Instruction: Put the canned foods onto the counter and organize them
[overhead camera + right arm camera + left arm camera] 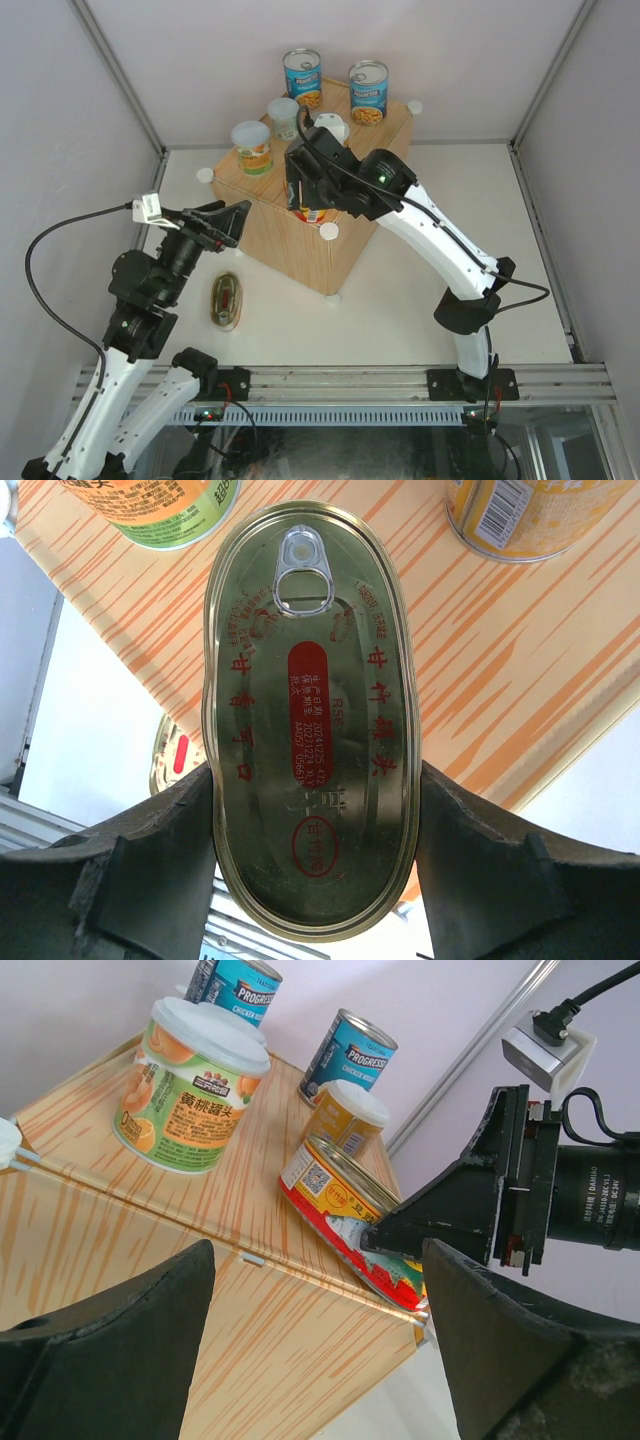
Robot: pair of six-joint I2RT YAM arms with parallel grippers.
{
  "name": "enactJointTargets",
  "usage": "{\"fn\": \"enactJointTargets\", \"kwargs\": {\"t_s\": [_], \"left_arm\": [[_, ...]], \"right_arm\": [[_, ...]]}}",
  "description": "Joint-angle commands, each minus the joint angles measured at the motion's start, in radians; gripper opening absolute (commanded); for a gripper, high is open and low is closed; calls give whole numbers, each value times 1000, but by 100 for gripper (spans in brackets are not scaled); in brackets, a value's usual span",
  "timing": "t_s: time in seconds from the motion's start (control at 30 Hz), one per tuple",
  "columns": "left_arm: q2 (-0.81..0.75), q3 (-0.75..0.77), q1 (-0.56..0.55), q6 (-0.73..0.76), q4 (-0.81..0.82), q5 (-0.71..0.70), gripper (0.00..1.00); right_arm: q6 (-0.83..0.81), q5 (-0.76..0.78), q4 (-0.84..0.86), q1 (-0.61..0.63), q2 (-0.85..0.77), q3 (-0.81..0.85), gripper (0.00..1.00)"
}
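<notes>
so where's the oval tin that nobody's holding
Top view: the tin lies flat on the table, left side, just off the counter and below the left gripper.

Light wood-grain box counter (280, 1340): pale tan, orange streaks. Tall metal can (302, 78) and second tall metal can (368, 92): blue labels. Small pale-lidded can (195, 1080): green-orange label. Small white-lidded can (345, 1120): yellow-orange label. Flat oval tin (310, 730): gold lid, red lettering, red-yellow side.

White table (400, 300), pale walls (200, 50), metal rail (560, 380)
</notes>
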Motion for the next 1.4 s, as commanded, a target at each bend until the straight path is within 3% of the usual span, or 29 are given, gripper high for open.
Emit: {"fn": "enactJointTargets", "kwargs": {"t_s": [0.0,0.2,0.3,0.73,0.93,1.03,1.07,1.37], "left_arm": [[10,10,-12,-18,31,-4,88],[22,28,-16,-9,17,-3,88],[35,31,-16,-7,16,1,88],[95,65,-28,9,16,5,88],[105,66,-30,12,19,4,88],[113,70,-30,12,23,7,88],[115,70,-30,12,24,7,89],[123,80,-30,14,28,4,88]], "right_arm": [[16,11,64,-11,-20,-12,28],[0,-17,91,-9,-20,-21,40],[-8,-16,101,-6,-26,-21,53],[-36,-39,128,-19,-36,-35,58],[-44,-27,109,-23,-25,-33,67],[-47,-22,109,-20,-24,-32,90],[-48,-21,108,-20,-25,-32,92],[-63,11,123,-8,-48,-23,93]]}}
